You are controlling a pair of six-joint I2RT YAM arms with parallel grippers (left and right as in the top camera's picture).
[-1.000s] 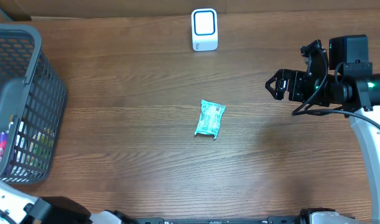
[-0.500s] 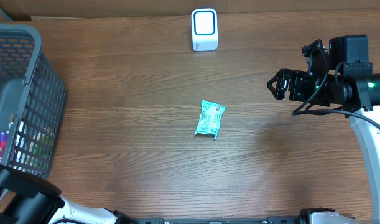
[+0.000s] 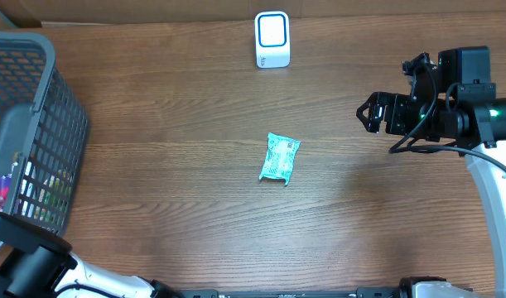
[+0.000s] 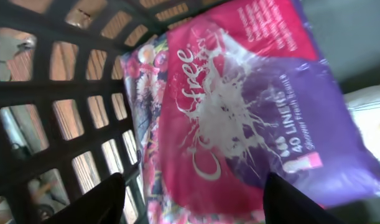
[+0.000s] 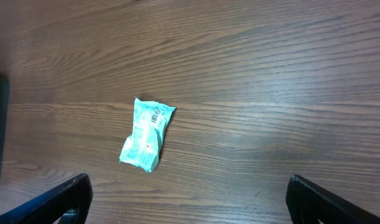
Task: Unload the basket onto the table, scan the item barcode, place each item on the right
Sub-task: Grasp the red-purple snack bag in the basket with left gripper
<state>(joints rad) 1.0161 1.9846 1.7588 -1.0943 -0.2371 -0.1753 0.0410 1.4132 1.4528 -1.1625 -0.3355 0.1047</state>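
A teal packet lies flat mid-table, apart from both grippers. The right wrist view shows this teal packet with a small barcode on its upper end. The white scanner stands at the far edge. My right gripper hovers right of the packet, open and empty; in its wrist view the right gripper has its fingers wide apart. My left gripper is inside the basket with its fingers spread either side of the near end of a pink and purple liner pack. I see no grip on it.
A dark grey mesh basket fills the left edge and holds several packs. My left arm comes in at the bottom left corner beside it. The right arm's body sits at the right edge.
The left arm has shifted at the bottom left corner, rising towards the basket. The right arm and the teal packet have not moved.
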